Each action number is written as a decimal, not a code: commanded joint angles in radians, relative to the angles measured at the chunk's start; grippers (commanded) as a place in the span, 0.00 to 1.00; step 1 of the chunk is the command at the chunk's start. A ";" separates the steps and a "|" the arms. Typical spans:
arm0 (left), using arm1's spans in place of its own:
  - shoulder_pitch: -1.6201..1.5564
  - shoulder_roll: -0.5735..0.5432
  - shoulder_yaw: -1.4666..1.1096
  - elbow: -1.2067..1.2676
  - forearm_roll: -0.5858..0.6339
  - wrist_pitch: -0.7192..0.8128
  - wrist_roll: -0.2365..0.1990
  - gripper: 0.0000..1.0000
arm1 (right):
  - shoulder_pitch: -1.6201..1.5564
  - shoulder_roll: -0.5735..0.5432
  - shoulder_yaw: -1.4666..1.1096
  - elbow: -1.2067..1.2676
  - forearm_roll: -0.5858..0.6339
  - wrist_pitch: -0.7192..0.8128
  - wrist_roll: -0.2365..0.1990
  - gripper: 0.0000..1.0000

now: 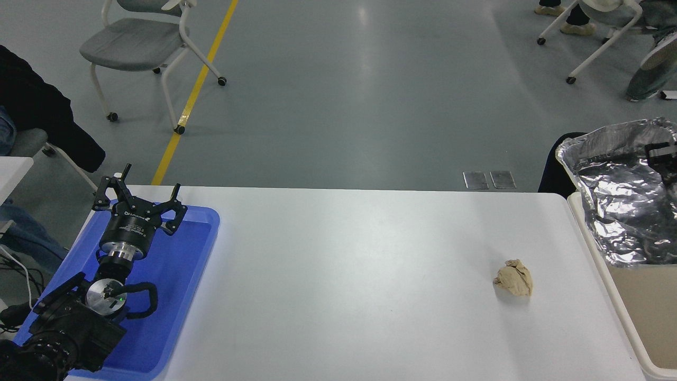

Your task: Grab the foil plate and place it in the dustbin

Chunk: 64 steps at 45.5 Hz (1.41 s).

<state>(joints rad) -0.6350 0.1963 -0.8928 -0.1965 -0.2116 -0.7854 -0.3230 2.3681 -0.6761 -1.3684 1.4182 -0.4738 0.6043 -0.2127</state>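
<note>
On my screen the white table [344, 275] fills the lower half of the view, the beige dustbin [642, 317] at its right edge. The foil plate [616, 201] hangs tilted over the bin, my right gripper [664, 156] clamped on its rim. My left gripper [138, 200] sits spread over the blue tray [180, 296]. A paper ball [513, 278] lies near the bin.

White table [344, 275] carries blue tray [180, 296] and tan paper ball [513, 278].
</note>
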 commanded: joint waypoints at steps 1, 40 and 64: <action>0.000 0.000 0.000 -0.001 0.000 0.000 0.001 1.00 | -0.001 -0.037 -0.012 -0.036 -0.038 0.012 0.001 0.00; 0.000 0.000 0.000 -0.001 0.000 0.000 -0.001 1.00 | -1.332 -0.159 0.781 -0.898 -0.488 -0.442 0.118 0.00; 0.002 0.002 0.000 -0.001 0.000 0.000 -0.001 1.00 | -1.653 0.082 1.079 -1.165 -0.465 -0.615 0.130 0.00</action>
<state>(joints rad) -0.6336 0.1977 -0.8928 -0.1964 -0.2118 -0.7854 -0.3232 0.8137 -0.6692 -0.3696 0.3399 -0.9551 0.0633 -0.0862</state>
